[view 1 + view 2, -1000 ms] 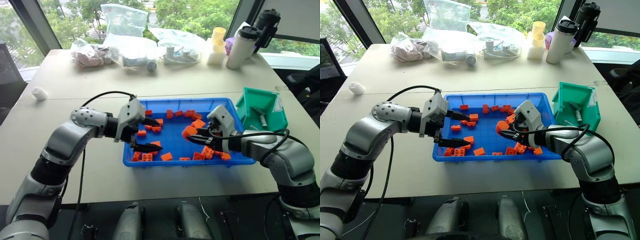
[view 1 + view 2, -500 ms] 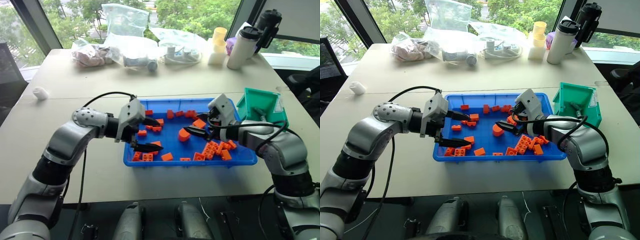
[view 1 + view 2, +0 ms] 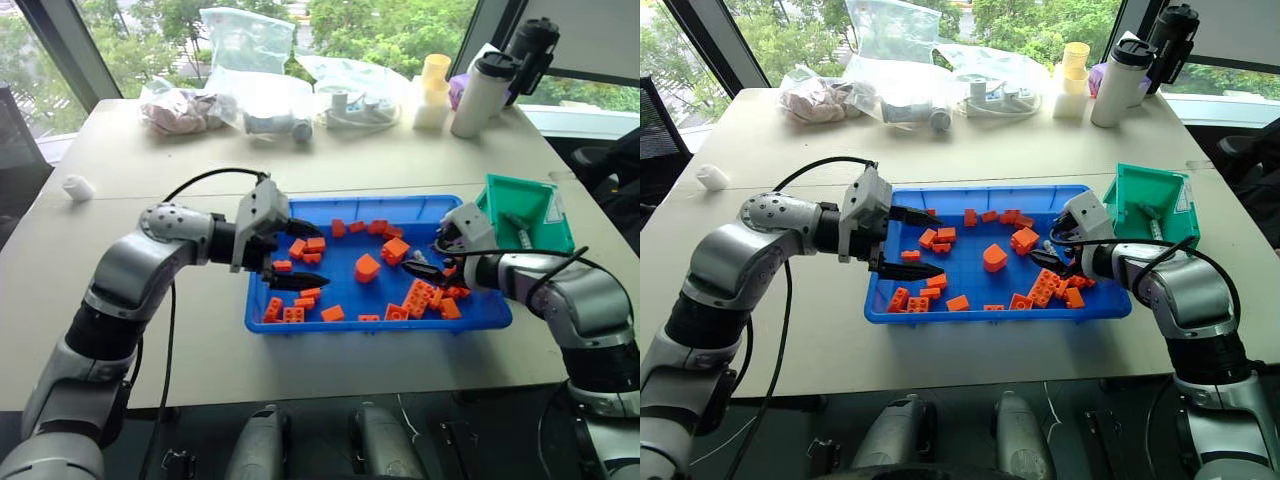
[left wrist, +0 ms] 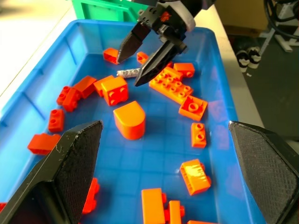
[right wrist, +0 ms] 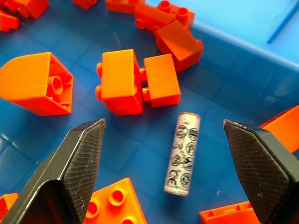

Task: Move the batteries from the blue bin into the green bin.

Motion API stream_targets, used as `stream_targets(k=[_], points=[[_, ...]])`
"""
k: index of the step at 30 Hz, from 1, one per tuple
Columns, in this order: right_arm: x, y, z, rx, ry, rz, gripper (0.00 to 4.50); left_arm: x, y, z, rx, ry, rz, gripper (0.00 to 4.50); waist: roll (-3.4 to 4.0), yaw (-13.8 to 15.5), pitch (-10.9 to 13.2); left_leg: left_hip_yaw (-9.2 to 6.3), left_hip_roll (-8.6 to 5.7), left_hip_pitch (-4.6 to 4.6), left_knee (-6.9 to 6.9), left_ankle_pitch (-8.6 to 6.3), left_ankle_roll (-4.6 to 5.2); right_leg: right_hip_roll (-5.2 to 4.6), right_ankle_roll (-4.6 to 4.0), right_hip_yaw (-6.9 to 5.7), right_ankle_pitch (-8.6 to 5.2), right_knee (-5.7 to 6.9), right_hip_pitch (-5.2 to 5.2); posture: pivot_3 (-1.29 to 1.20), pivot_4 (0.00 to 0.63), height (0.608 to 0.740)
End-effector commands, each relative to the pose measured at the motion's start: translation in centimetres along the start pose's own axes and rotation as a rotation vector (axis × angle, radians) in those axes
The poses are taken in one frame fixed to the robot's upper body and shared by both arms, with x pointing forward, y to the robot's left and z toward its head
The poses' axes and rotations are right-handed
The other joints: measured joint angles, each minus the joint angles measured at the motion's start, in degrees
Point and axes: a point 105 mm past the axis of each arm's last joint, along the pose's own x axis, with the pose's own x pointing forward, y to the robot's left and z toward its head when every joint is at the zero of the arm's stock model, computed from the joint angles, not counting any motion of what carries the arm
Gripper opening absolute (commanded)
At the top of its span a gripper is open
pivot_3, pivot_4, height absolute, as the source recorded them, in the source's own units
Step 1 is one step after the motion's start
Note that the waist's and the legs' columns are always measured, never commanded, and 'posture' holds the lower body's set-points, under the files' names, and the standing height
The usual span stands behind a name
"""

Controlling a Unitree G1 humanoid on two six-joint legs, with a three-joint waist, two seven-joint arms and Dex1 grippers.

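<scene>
We see one battery (image 5: 182, 153) lying flat on the blue bin (image 3: 500, 316) floor among orange bricks (image 5: 120, 82), between the spread, empty fingers of the right gripper (image 4: 145, 63). It looks small, hard and smooth, likely to roll; we would pinch across its middle. The left gripper (image 3: 288, 255) hovers open.

Both arms reach inward, elbows bent outward. The left gripper (image 3: 290, 255) points toward 3 o'clock, jaws spread; the right gripper (image 3: 428, 258) points toward 9 o'clock, jaws wide apart.
</scene>
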Motion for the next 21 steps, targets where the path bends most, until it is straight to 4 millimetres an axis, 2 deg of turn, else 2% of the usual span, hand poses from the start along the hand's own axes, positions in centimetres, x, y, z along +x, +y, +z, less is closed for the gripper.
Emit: stream_targets(k=[1,5,8,14,15,17,21], points=[[-0.3,0.0,0.0,-0.020,0.008,-0.012,4.15,-1.1,0.9,0.6,0.046,-0.002,0.047,4.50,0.00,0.01,0.00,0.00,0.00,0.00,0.00,0.00,0.00,0.00,0.00,0.00,0.00,0.00,0.00,0.00,0.150,0.740],[0.1,-0.3,-1.0,-0.020,0.050,-0.043,4.15,-1.2,0.9,0.5,0.043,-0.002,0.047,4.50,0.00,0.06,0.00,0.00,-0.02,-0.01,0.00,0.00,0.00,-0.03,0.00,0.00,0.00,0.00,0.00,0.00,0.150,0.740],[0.4,-0.4,-1.4,-0.013,0.058,-0.050,3.31,-1.2,0.9,0.5,0.042,-0.004,0.047,4.50,-0.01,0.05,0.00,0.00,-0.01,0.00,0.00,0.00,0.00,-0.02,0.00,0.00,0.00,-0.01,0.02,0.00,0.150,0.740],[0.5,-0.3,-1.2,-0.021,0.050,-0.054,0.15,-1.3,0.9,0.4,0.040,-0.004,0.054,4.50,-0.01,0.21,-0.01,0.00,-0.02,0.00,0.01,0.00,0.00,-0.03,0.00,0.00,0.00,-0.01,0.03,0.00,0.150,0.740],[0.4,-0.5,-0.5,-0.024,0.023,-0.069,0.03,-1.3,0.9,0.4,0.040,-0.004,0.054,4.50,-0.01,0.22,-0.01,0.00,-0.04,0.00,0.01,0.00,0.00,-0.05,0.00,-0.01,0.00,0.00,0.03,0.00,0.150,0.740],[-0.4,-1.0,2.2,0.018,-0.095,-0.103,0.04,-1.3,1.0,0.7,0.049,-0.020,0.060,4.50,-0.01,0.11,0.00,0.00,-0.05,0.00,0.01,0.00,0.00,-0.05,0.00,-0.01,0.00,-0.01,0.03,0.00,0.150,0.740],[-3.8,-2.1,7.5,0.140,-0.347,-0.133,0.04,-1.3,1.8,2.9,0.036,-0.137,0.096,4.50,0.00,0.10,0.01,0.00,-0.03,-0.01,0.01,0.00,0.00,-0.05,0.01,0.00,0.00,0.03,-0.01,0.00,0.150,0.740]])
